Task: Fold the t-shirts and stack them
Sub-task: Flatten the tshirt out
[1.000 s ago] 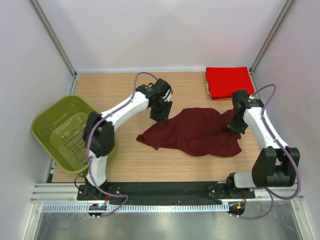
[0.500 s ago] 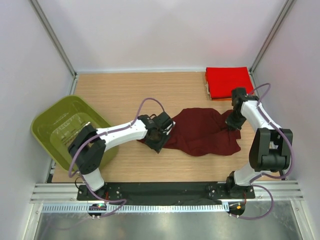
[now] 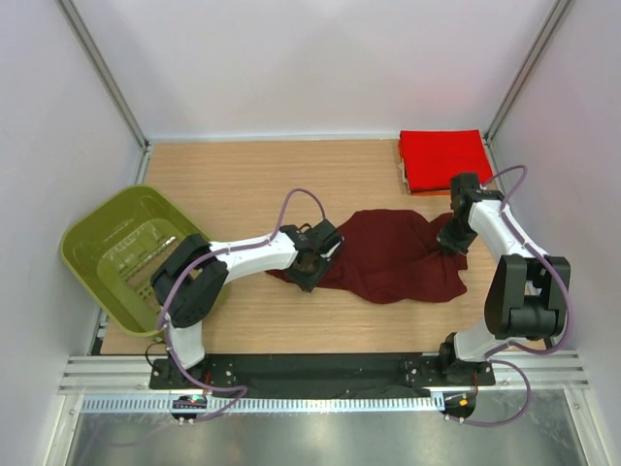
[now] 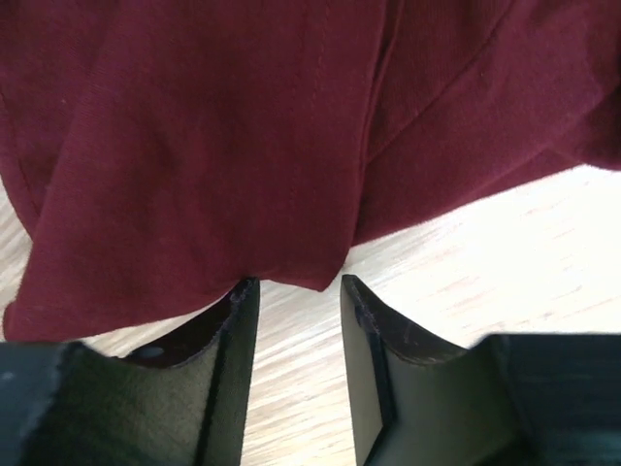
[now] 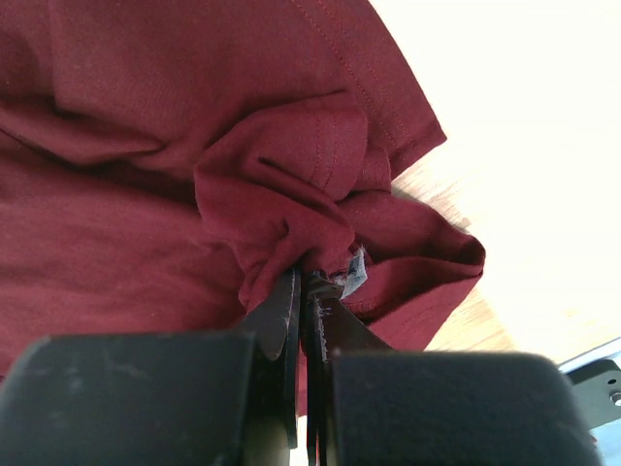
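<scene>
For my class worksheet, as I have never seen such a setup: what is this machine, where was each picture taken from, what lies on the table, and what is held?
Two robot arms stand at the near edge of the table, each ending in a two-finger gripper. The wide picture looks down from above; the other two come from cameras on the wrists. On the table lie a crumpled maroon t-shirt, a folded red t-shirt in the far right corner and a green basket on the left. The right gripper pinches a bunch of the maroon t-shirt; the left gripper is open at its edge, holding nothing.
</scene>
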